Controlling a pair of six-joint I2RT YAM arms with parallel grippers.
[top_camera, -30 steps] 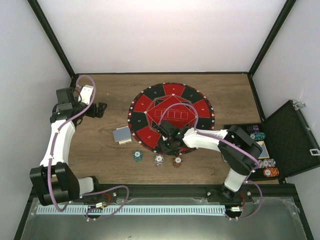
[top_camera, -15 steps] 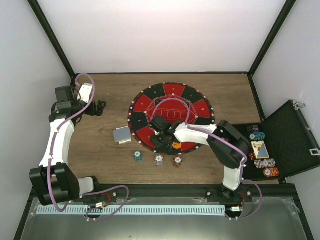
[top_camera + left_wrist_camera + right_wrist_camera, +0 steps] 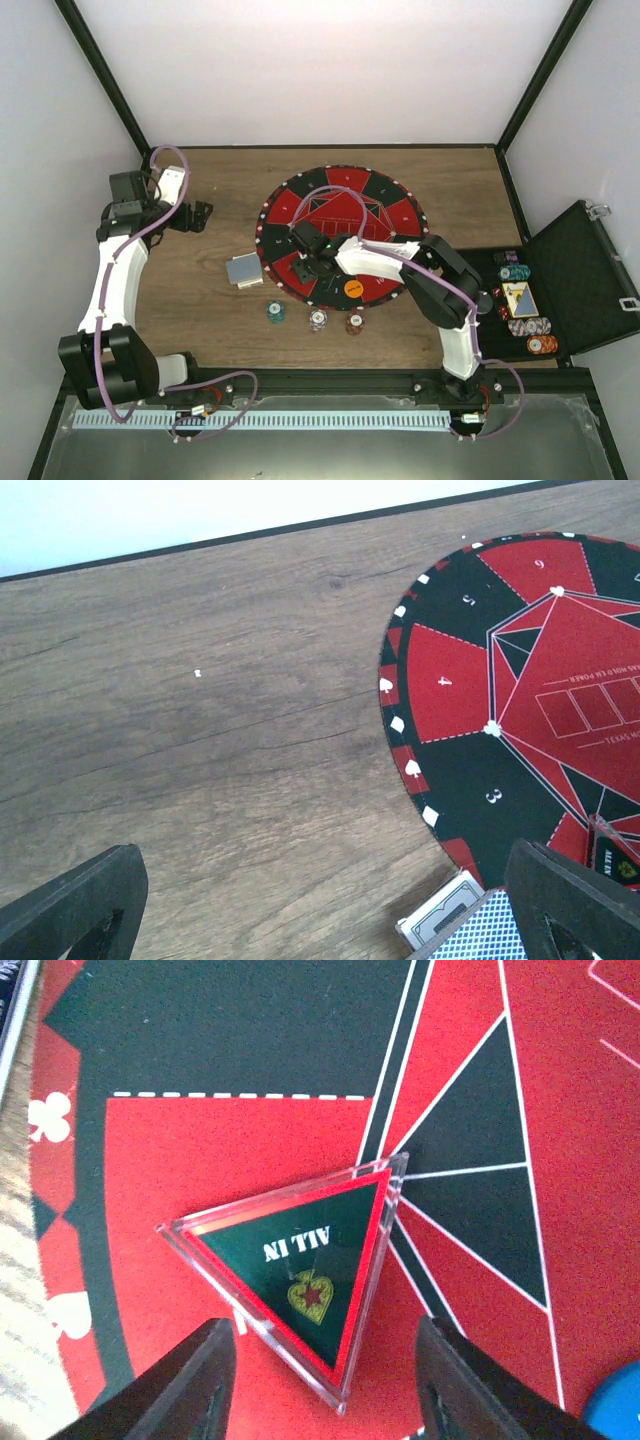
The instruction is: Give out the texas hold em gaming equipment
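Far left, the left arm (image 3: 118,280) hangs over the left part of the wood-grain worktop (image 3: 200,330). The left jaws are wide apart with nothing between them; the wrist view just shows the black fingers (image 3: 75,910) at the bottom corners.

Next over, a stack of playing cards with grey-blue backs (image 3: 244,270) lies on the worktop just off the left rim of the big round red-and-black mat (image 3: 300,205).

In front of the mat there's a row on the wood: a stack of teal striped-edge poker chips (image 3: 275,312), a stack of white ones (image 3: 318,320) and a stack of maroon ones (image 3: 354,323), each apart from its neighbour. An orange button disc (image 3: 352,288) sits on the mat near its front edge.

The right arm (image 3: 440,290) reaches left across the mat. The right jaws are parted over a clear triangular marker with a green face, a red border and "ALL IN" printed on it (image 3: 300,1265). It lies flat on the mat with one corner poking in between the two fingers (image 3: 185,1390) — neither touches it as far as I can see. A bit of a blue disc (image 3: 618,1410) shows at the lower right corner of that view.

Far right, the open black case (image 3: 580,270) holds more chips (image 3: 528,326) and what looks like a card (image 3: 520,298).
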